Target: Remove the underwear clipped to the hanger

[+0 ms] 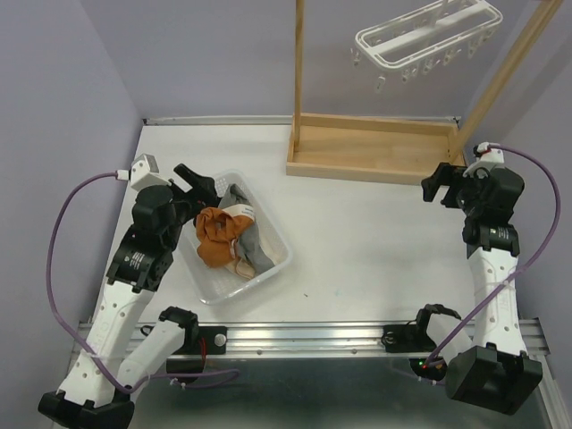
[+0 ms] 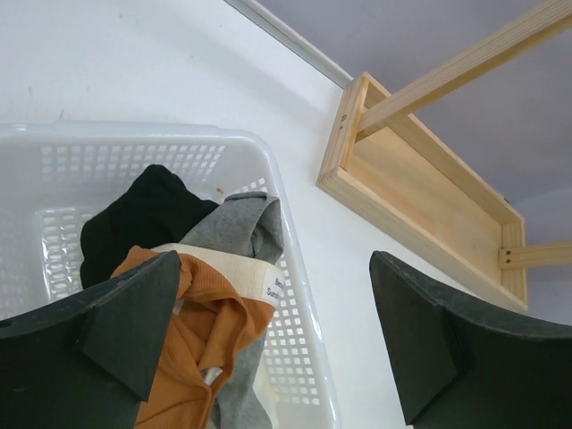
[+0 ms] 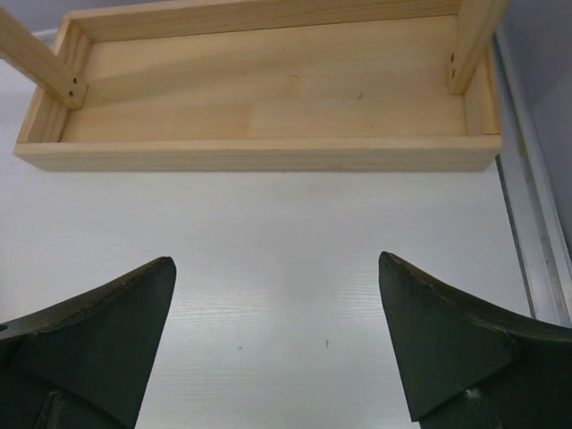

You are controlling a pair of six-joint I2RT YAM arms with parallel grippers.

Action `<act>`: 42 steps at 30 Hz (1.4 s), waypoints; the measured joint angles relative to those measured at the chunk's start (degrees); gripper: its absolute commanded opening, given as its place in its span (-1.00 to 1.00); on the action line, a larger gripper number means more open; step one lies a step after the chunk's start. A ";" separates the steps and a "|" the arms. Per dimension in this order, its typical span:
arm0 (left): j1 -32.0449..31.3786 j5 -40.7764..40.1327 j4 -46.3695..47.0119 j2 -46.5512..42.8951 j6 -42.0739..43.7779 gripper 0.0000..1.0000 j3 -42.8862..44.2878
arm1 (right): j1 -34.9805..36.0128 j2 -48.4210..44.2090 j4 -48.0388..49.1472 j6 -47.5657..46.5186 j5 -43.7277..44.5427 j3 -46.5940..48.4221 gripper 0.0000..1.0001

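The underwear [image 1: 228, 239] lies heaped in the basket [image 1: 219, 288], its black piece in plain view. Left gripper [image 1: 198, 181] at the basket's far rim and right gripper [image 1: 438, 185] well right of it gape wide, empty.

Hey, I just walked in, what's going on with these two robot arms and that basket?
The white clip hanger up by the wooden stand is bare, with nothing clipped to it. The underwear, rust-orange, grey, black and cream pieces, lies piled in the white basket. The left hand hovers open at the basket, holding nothing. The right hand is open and empty too, over the table near the stand's base.
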 measured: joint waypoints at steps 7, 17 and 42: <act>0.00 0.31 4.15 -4.26 12.44 0.98 0.00 | 0.00 -0.02 -0.13 6.84 13.51 0.85 1.00; 0.00 -5.68 18.16 -9.42 24.81 0.98 -5.75 | 0.00 -0.07 -0.79 10.93 30.08 1.20 1.00; 0.00 -7.37 23.21 -9.46 26.32 0.98 -12.87 | 0.00 0.74 -1.18 12.81 36.79 1.20 1.00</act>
